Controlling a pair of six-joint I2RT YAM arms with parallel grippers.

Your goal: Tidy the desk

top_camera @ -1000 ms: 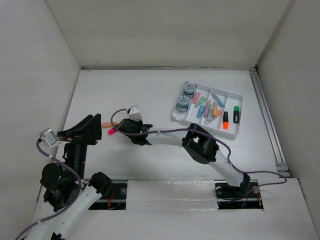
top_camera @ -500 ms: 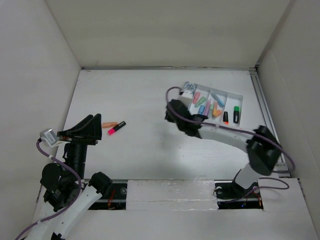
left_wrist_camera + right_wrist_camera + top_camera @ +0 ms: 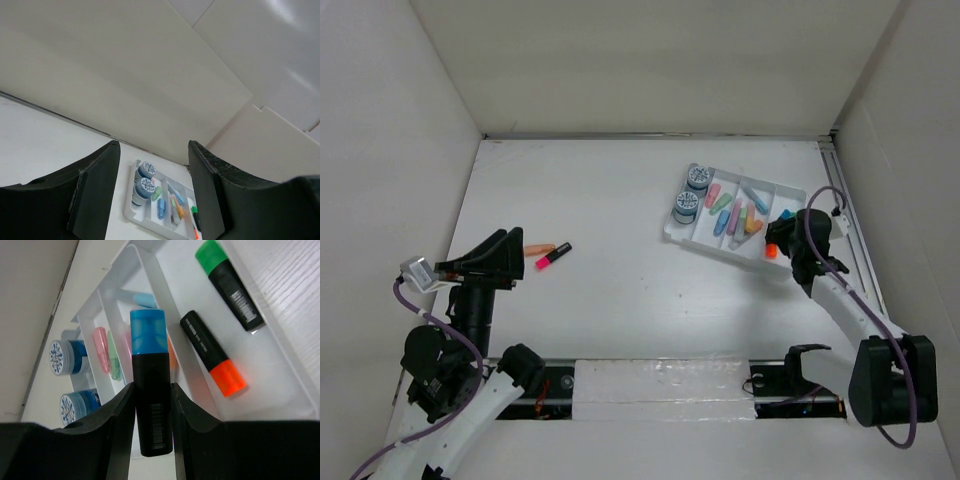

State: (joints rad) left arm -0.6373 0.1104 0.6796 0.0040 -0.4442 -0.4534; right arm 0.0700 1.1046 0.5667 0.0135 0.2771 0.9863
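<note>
White tray (image 3: 720, 252) sits out at two o'clock. Two blue rolls with patterned tops (image 3: 686, 205) stand side by side at its nine o'clock end, and pastel markers (image 3: 732, 213) are bunched in the middle slots. In the three o'clock compartment, the orange-capped highlighter (image 3: 212, 354) and the green-capped highlighter (image 3: 229, 284) lie apart. A blue-capped highlighter (image 3: 150, 390) hangs over the tray, cap toward twelve. Way over at nine o'clock, a pink highlighter (image 3: 552, 256) lies just beside an orange marker (image 3: 539, 249).

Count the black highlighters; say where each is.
4. The blue highlighter is in the right gripper; the green highlighter and orange highlighter lie in the tray; the pink highlighter lies on the desk. Others may be hidden.
</note>
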